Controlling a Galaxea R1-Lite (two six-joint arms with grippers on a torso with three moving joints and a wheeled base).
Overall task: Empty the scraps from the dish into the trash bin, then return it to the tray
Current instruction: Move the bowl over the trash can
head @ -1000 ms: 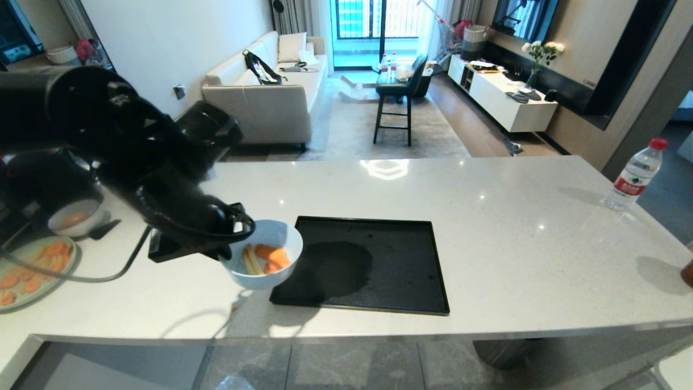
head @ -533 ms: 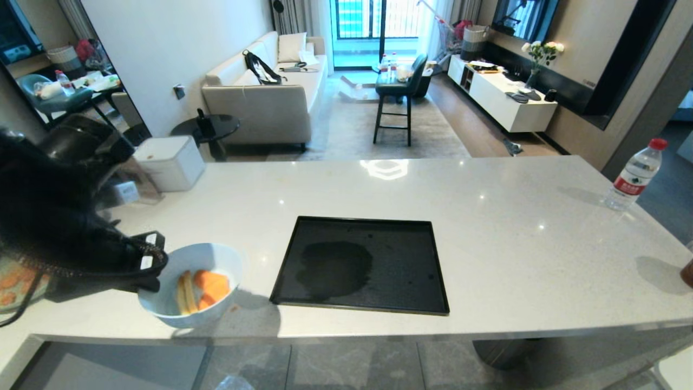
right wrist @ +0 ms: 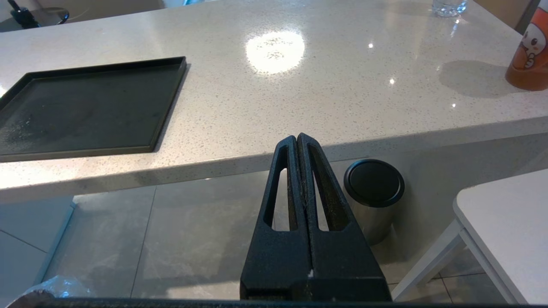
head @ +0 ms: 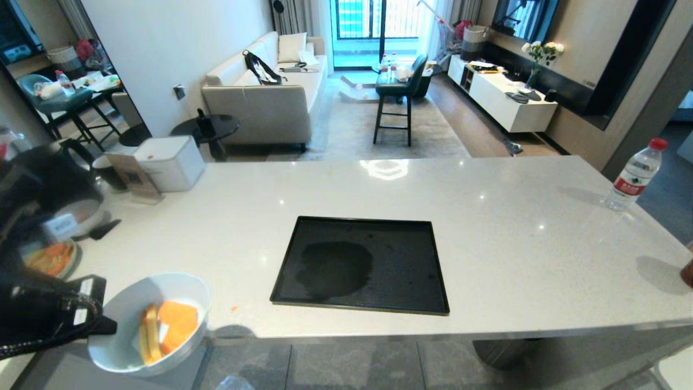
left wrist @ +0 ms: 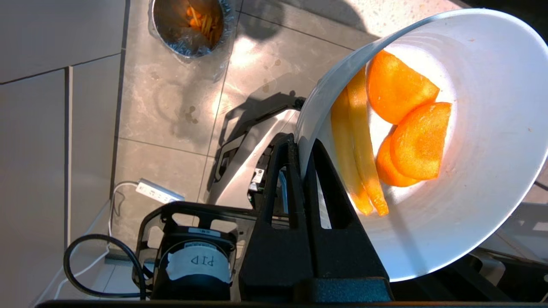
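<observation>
My left gripper is shut on the rim of the dish, a small white bowl held tilted at the counter's front left edge, partly out over the floor. One finger is inside the rim and one outside, as the left wrist view shows at the gripper and dish. The scraps, orange carrot slices and yellow strips, lie inside it. The trash bin stands on the floor below, with scraps in its lined interior. The black tray lies bare mid-counter. My right gripper is shut and parked higher than the counter top.
A green plate of carrot slices and a white box sit at the counter's left. A water bottle stands far right, near an orange cup. A steel cylinder with a black top stands on the floor. A small orange crumb lies left of the tray.
My left arm has carried the dish from beside the tray's left edge towards the front left, out past the counter's edge. The right arm has not moved.
</observation>
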